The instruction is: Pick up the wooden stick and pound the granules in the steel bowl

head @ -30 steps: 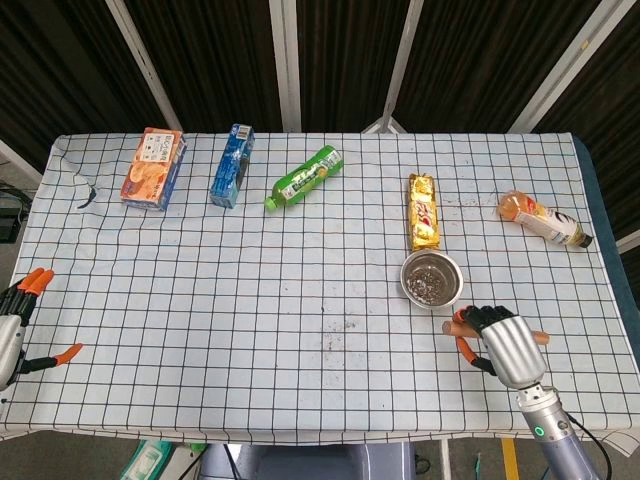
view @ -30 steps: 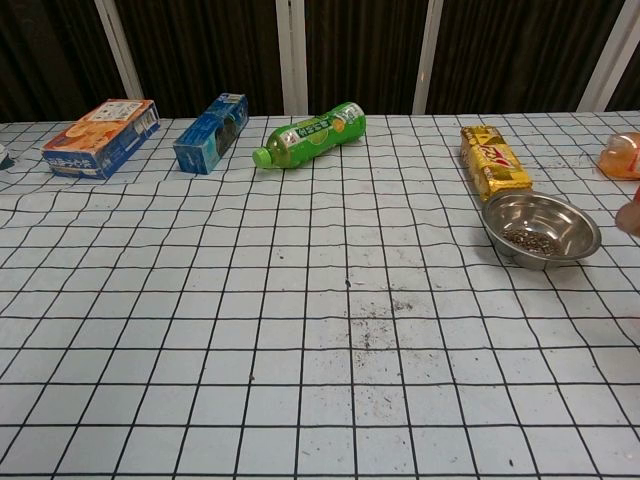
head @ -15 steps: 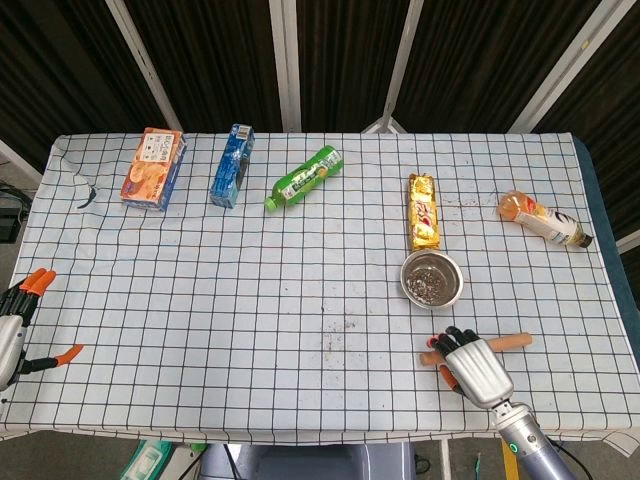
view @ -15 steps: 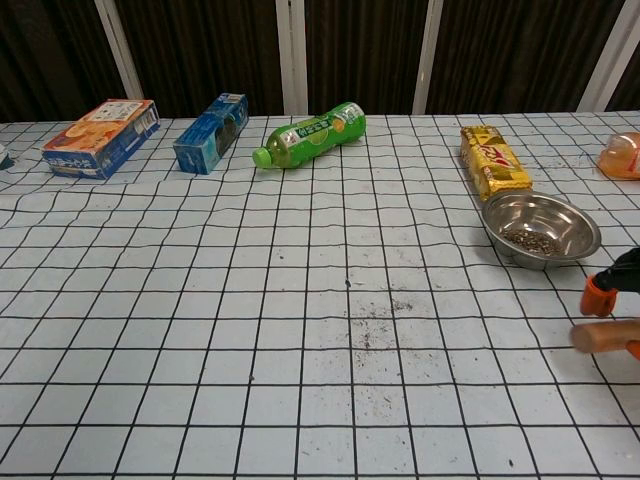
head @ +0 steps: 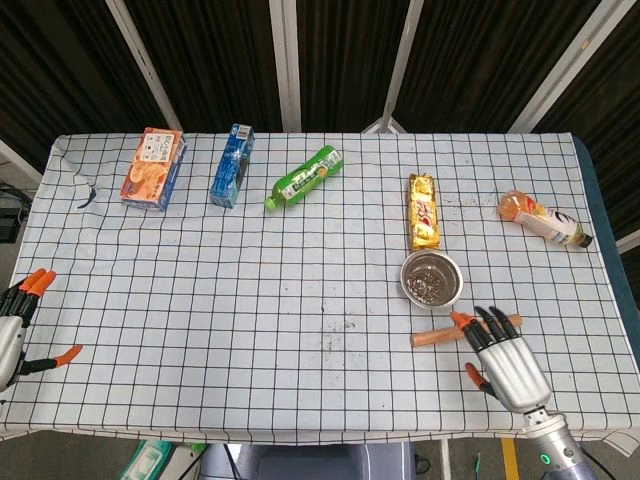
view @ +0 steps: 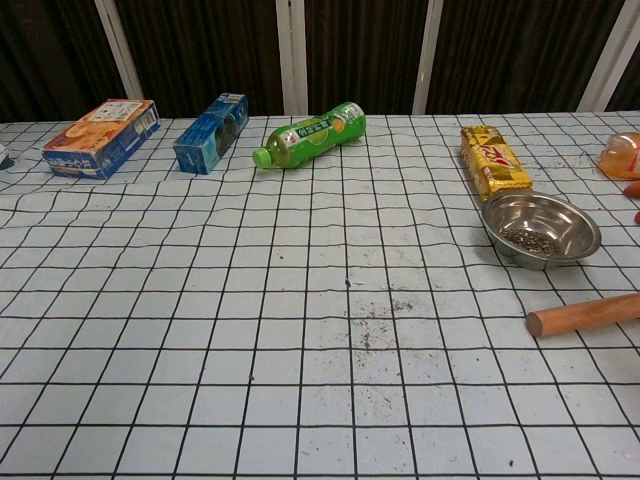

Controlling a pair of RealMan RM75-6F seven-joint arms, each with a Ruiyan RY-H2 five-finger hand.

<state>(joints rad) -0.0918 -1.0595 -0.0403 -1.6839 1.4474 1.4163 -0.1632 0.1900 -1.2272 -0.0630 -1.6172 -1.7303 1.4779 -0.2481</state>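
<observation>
Where fingers (head: 490, 322) spread, one stick (head: 440, 334), one bowl (head: 432, 279)

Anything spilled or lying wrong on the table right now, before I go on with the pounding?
Yes. Dark granules are scattered on the cloth near the table's middle, outside the steel bowl. The wooden stick lies flat on the table beside the bowl, not gripped; the right hand is spread open by it.

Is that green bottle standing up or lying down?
Lying down. The green bottle rests on its side on the checked table, cap end toward the robot; the chest view shows the same.
</observation>
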